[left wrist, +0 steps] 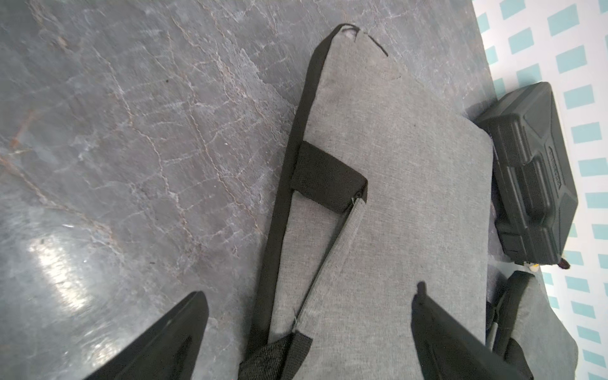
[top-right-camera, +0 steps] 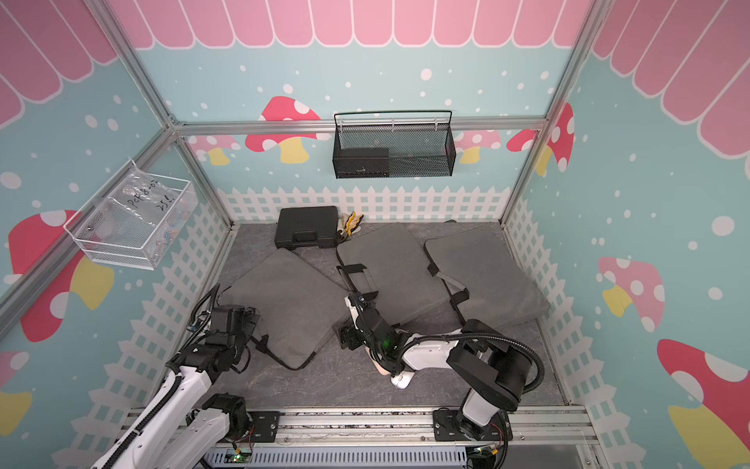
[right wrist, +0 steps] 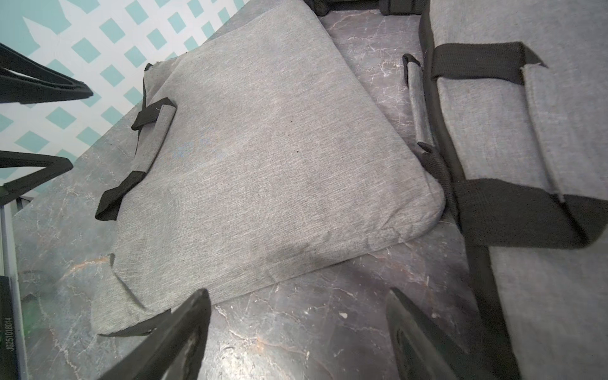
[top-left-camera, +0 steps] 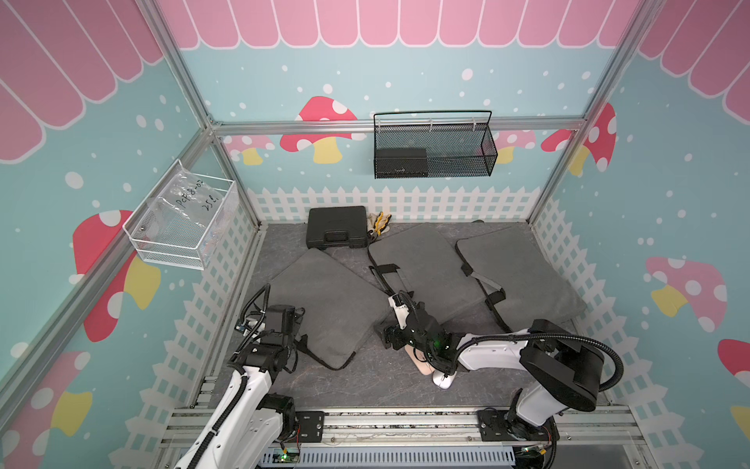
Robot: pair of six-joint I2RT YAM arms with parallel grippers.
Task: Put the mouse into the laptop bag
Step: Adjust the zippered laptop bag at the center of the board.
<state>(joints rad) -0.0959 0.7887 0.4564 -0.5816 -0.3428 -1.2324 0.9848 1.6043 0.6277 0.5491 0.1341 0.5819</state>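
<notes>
Fingers [right wrist: 177, 339] apart, just beyond mouse [top-left-camera: 441, 380]

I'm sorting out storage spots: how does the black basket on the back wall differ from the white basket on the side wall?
The black mesh basket is long and narrow; the white wire basket is squarer. The black mesh basket holds a dark box; the white wire basket holds a clear plastic bag with handwriting on it. Both are open-topped and wall-hung.

Left arm [top-left-camera: 247, 390] and right arm [top-left-camera: 493, 351], low in frame, share white shells, black joints and ribbed black cable hoses.
</notes>
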